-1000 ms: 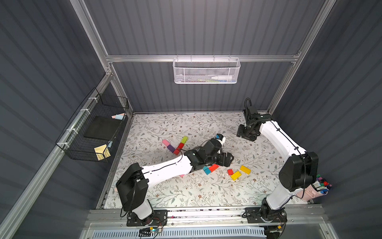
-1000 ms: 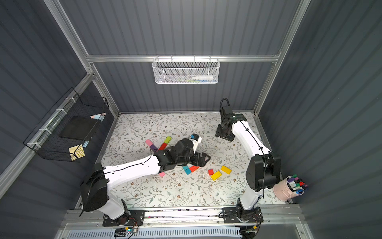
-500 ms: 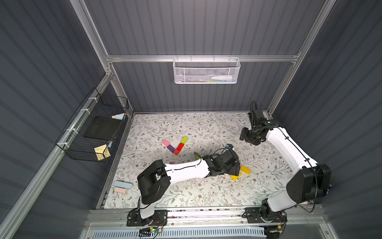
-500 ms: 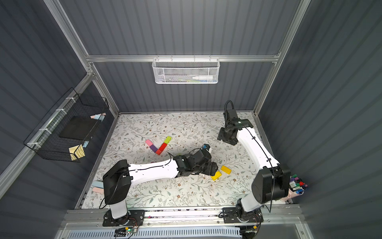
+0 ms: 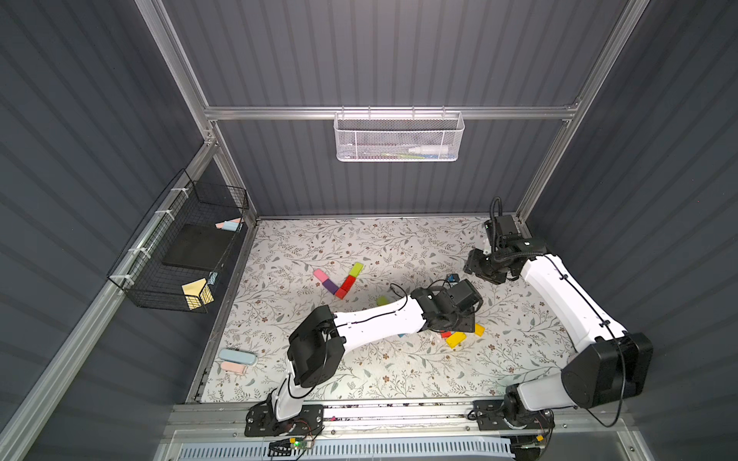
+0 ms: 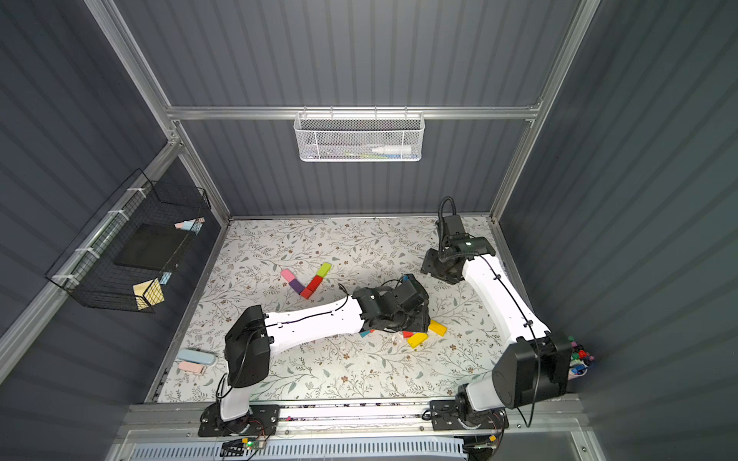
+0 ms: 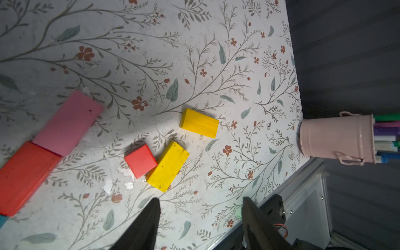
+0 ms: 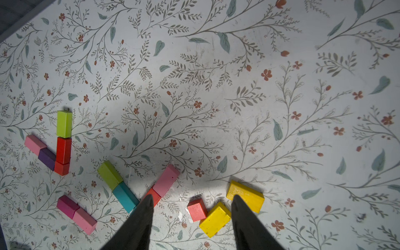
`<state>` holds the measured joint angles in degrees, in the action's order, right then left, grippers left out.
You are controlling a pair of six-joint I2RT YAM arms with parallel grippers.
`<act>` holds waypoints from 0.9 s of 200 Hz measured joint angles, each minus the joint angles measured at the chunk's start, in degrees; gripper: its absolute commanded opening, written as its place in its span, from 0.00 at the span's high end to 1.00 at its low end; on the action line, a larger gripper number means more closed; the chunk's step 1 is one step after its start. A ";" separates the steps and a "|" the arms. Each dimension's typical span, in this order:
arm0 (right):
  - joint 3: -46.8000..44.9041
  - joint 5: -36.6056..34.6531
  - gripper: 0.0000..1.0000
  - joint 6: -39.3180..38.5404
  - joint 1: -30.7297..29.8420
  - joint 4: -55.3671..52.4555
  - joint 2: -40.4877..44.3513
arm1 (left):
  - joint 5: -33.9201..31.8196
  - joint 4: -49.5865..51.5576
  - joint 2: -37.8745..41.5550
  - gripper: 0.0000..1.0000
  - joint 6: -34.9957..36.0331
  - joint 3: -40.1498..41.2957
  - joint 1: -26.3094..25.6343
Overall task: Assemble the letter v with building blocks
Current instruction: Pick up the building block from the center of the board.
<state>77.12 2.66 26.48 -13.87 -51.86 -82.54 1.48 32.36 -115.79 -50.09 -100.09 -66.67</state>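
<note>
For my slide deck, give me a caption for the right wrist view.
Right gripper, fingers apart, above loose building blocks; a five-block V lies apart.

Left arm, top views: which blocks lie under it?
Peeking out: a lime block, a teal block, a small red block, two yellow blocks. Covered: the pink block, visible only in wrist views.

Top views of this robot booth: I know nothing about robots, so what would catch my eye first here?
A small V of coloured blocks lies near the middle of the floral mat. The white left arm stretches low across the mat, its left gripper open close to a few loose yellow blocks and a red block. The right arm is bent toward the far right corner.
</note>
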 measured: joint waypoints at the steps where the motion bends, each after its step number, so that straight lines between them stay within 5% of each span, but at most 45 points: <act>1: -0.02 0.07 0.41 0.02 0.00 0.02 0.04 | 0.07 0.13 -0.04 0.37 -0.09 -0.11 0.02; 29: -0.55 1.46 0.41 0.09 0.00 0.70 0.28 | 2.84 3.34 -1.79 0.38 -2.95 -4.87 0.46; 51: -0.55 1.66 0.41 0.07 0.00 0.66 0.81 | 5.07 3.76 -2.21 0.21 -5.18 -6.10 0.57; 85: -1.09 1.09 0.41 -0.11 0.00 0.74 3.93 | 6.54 3.30 -2.21 0.33 -9.33 -3.96 1.31; 142: -4.83 -0.31 0.40 -0.11 0.00 1.81 7.45 | 6.03 6.56 -4.68 0.30 -15.34 -1.92 2.40; 180: -6.36 -0.52 0.40 -0.11 0.00 2.58 7.48 | 2.32 13.00 -14.58 0.31 -18.12 -12.13 2.62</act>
<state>70.76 2.13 26.37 -13.87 -49.28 -75.07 3.79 45.36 -130.37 -68.20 -112.22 -64.05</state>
